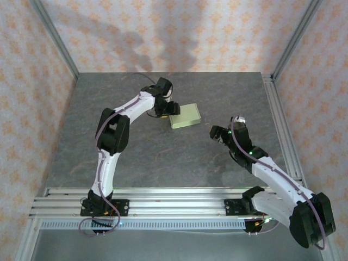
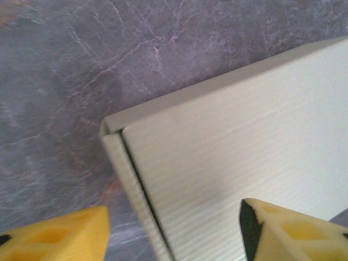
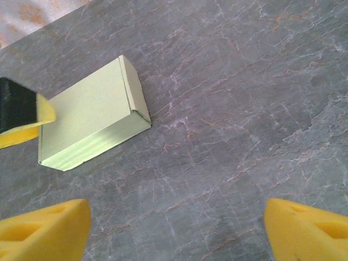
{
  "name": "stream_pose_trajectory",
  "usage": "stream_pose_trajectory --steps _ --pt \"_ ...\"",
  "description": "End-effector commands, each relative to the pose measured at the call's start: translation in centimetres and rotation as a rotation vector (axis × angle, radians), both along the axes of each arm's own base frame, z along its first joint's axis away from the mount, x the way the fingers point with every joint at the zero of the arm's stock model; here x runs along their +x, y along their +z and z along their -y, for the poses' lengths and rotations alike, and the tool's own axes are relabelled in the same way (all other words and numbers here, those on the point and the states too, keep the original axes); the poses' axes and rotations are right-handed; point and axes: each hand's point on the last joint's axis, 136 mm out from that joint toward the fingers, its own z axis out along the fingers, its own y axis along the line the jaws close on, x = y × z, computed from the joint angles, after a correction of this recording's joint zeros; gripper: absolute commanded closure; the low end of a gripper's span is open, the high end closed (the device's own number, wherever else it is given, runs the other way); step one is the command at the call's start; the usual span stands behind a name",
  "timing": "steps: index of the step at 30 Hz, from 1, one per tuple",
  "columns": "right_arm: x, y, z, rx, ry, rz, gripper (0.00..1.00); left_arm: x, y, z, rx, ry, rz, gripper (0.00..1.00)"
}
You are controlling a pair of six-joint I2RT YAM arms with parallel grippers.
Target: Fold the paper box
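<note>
**Item 1: paper box** [image 1: 185, 115]. Pale yellow-green card, folded into a small flat rectangular box that lies flat on the table [image 1: 163, 157]. In the left wrist view the box [image 2: 239, 157] shows a ribbed top face, one corner, and a thin dark seam running along the side panel by that corner. In the right wrist view the box [image 3: 92, 122] shows a closed end flap and one long side wall.

**Item 2: left gripper** [image 1: 165, 112]. It sits at the box's left edge, its arm bent round from the near-left. In its own camera the left gripper [image 2: 174, 234] has its jaws spread wide. One yellow fingertip [image 2: 54, 236] is over bare table, clear of the box corner. The other overlaps the box's top face, and the corner edge lies in the gap between them. No squeeze on the card is visible. A black-and-yellow finger of this gripper [image 3: 22, 114] also overlaps one end of the box in the right wrist view. Whether it touches there cannot be told.

**Item 3: right gripper** [image 1: 216, 133]. It is near the box, to its right and on the nearer side, apart from it. In its own camera the right gripper [image 3: 176, 231] has its jaws wide apart, with bare table between the yellow fingertips [image 3: 43, 228] and nothing held.

**Item 4: table.** Grey marbled surface under the box.
</note>
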Motion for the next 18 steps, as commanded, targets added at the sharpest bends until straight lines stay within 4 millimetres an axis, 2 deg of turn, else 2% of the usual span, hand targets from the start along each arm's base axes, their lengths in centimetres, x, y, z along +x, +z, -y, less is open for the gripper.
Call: stream_pose_trajectory --steps 1,3,5,6,8,11,13,15,17,18 --pt "0.8 0.7 1.2 -0.093 -0.012 0.074 0.12 0.0 6.1 -2.4 0.051 0.002 0.228 0.28" --pt "1.3 1.1 1.5 -0.13 -0.005 0.112 0.09 -1.1 7.7 -4.4 0.107 0.016 0.321 0.16" --pt "2.0 1.3 2.1 -0.167 -0.01 0.151 0.06 -2.5 8.6 -7.2 0.207 0.062 0.398 0.03" --pt "2.3 1.2 2.5 -0.183 -0.022 0.16 0.05 -3.1 8.9 -8.7 0.255 0.096 0.425 0.0" --pt "3.1 0.9 3.5 -0.226 -0.041 0.178 0.02 -4.8 9.7 -11.0 0.328 0.13 0.483 0.0" --pt "4.2 1.0 5.4 -0.259 -0.108 0.188 0.0 -7.0 10.2 -13.4 0.392 0.157 0.558 0.0" --pt "5.1 1.4 6.3 -0.268 -0.119 0.221 0.0 -7.7 10.6 -14.6 0.425 0.176 0.617 0.0" --pt "5.9 1.6 7.5 -0.352 -0.144 0.236 0.0 -8.1 10.9 -15.9 0.462 0.206 0.684 0.0" --pt "6.7 1.4 8.8 -0.429 -0.17 0.239 0.0 -8.6 10.8 -17.3 0.502 0.245 0.766 0.0" --pt "7.1 0.3 9.4 -0.446 -0.18 0.22 0.0 -9.0 10.6 -18.2 0.531 0.268 0.791 0.0"
